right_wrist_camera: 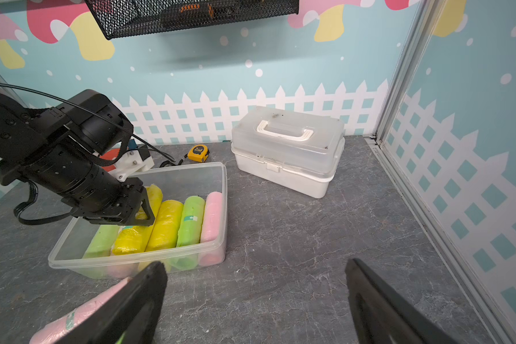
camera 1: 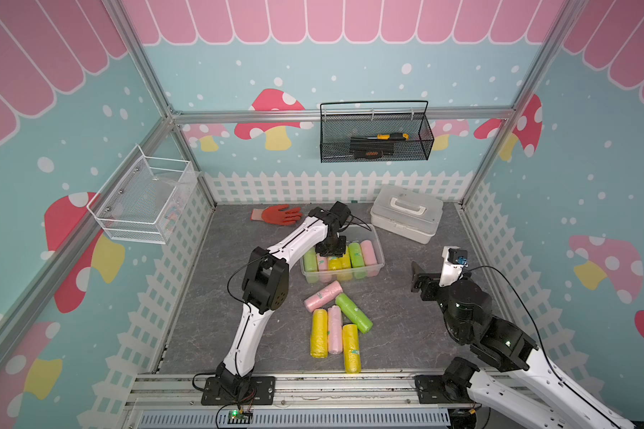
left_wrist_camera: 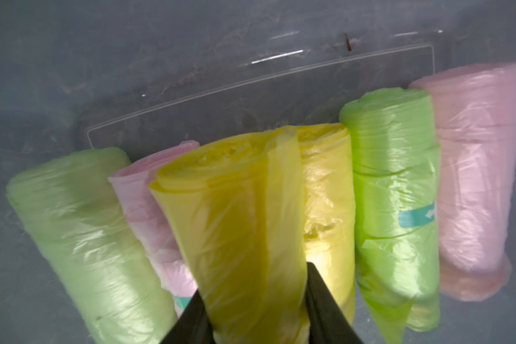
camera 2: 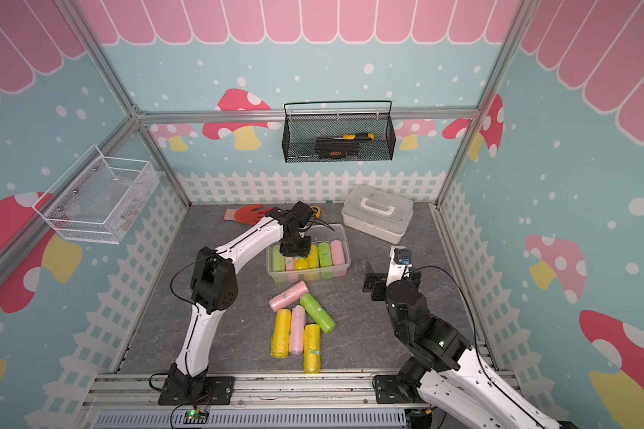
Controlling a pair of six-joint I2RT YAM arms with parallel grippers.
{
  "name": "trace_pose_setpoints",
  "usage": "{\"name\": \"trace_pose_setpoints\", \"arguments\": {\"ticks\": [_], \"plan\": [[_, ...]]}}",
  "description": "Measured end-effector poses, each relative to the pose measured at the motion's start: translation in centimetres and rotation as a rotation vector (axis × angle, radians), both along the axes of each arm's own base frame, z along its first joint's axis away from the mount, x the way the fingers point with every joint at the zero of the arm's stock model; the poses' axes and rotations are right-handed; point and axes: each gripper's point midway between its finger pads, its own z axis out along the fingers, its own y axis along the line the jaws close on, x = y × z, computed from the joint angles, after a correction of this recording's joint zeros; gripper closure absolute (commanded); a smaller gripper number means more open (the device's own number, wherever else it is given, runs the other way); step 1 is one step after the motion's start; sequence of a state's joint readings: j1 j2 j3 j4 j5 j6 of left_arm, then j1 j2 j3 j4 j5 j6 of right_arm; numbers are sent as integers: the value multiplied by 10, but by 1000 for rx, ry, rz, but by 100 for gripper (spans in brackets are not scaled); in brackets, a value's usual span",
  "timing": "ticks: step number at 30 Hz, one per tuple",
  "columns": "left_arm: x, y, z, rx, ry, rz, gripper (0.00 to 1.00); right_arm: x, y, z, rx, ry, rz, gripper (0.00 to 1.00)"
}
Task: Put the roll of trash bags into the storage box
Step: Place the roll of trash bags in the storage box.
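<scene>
Top views: left gripper (camera 1: 331,255) pinches a yellow roll (camera 1: 334,265) low inside the box (camera 1: 380,249), above 5 rolls (camera 1: 357,256) that fill its near part. Left wrist: bare box floor runs beyond the roll ends to the far wall. Right wrist: right gripper (right_wrist_camera: 256,265) spread over open table (right_wrist_camera: 280,238).

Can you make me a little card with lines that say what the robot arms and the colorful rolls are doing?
Left gripper: shut on a yellow roll, held low inside the storage box
Right gripper: open, holding nothing
Rolls lying in the box: five; two green, two pink, one yellow
Rolls outside the box: five; two yellow, two pink, one green
Job: not finished yet
</scene>
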State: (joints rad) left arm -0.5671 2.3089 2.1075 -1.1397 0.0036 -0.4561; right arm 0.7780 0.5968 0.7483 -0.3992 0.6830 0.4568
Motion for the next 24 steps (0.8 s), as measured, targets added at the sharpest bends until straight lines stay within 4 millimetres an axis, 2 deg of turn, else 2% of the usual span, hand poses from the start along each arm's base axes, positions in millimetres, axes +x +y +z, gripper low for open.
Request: {"name": "trace_pose_setpoints", "arguments": {"ticks": [7,24], "plan": [[1,4,-11,74,31,-1,100,0,0,0,0,0,2,5],[2,4,-24,64,87,17,100,0,1,0,0,1,3,5]]}}
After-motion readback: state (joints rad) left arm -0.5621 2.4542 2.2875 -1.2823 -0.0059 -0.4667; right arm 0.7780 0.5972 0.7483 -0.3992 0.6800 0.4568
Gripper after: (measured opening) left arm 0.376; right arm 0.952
